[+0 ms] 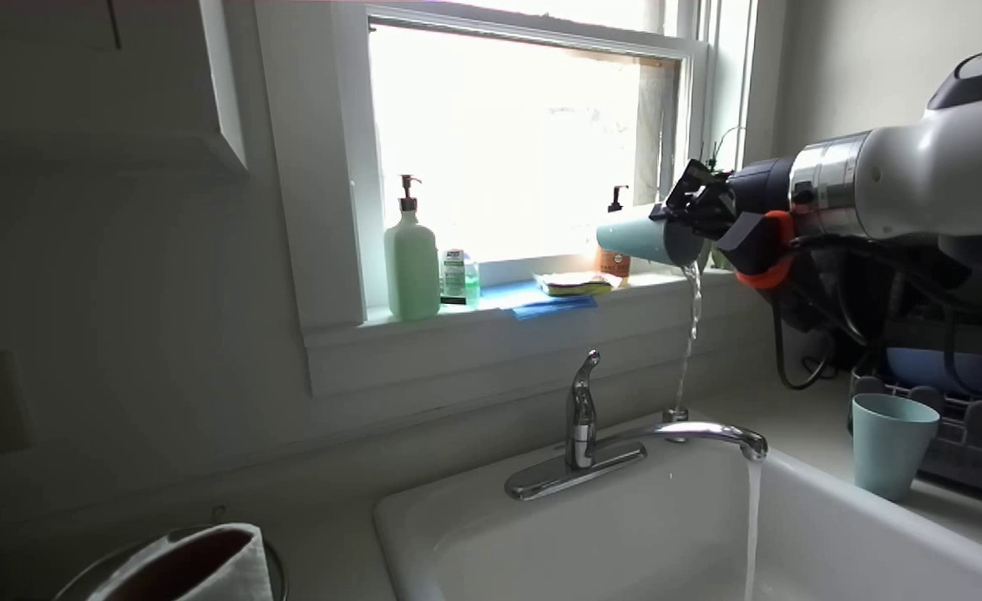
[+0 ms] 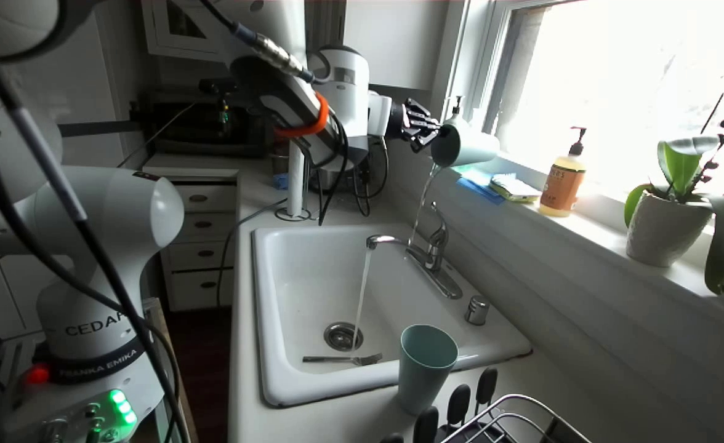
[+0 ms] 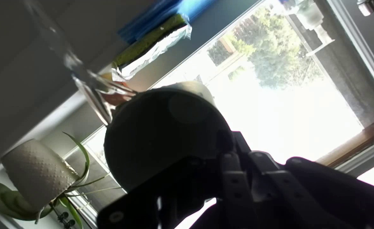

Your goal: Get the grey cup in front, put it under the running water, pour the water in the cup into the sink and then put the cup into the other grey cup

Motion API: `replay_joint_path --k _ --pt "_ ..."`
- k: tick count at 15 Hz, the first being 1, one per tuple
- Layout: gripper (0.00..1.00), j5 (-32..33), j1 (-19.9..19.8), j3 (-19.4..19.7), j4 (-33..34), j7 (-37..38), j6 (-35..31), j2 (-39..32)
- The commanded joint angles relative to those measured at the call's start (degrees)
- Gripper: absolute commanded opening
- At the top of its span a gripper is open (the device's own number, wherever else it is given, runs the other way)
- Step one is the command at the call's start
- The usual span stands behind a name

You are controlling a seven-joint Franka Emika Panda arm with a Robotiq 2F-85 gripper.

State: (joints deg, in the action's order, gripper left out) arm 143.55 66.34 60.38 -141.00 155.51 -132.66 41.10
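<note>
With the remote gripper I am pinching the rim of the tilted cup, jaws narrowed on its wall, in front of the window; water is streaming from its mouth toward the running faucet. The second cup is standing upright beside the sink.

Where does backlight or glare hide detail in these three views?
In both exterior views, the white-framed glass window is mostly washed out; in the wrist view, part of it is too, while the held, tapered, pale blue-green cup is backlit, its interior very dark.
</note>
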Motion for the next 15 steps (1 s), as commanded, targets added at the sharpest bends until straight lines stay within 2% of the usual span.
replay_joint_path --k 1,11,15 --pt "0.01 0.9 -1.5 -3.1 -1.6 1.4 4.8 1.8" --pt "0.01 0.9 -4.0 -7.1 -2.4 1.9 7.8 0.0" --pt "0.01 0.9 -5.1 -6.3 -2.1 2.4 6.5 -1.7"
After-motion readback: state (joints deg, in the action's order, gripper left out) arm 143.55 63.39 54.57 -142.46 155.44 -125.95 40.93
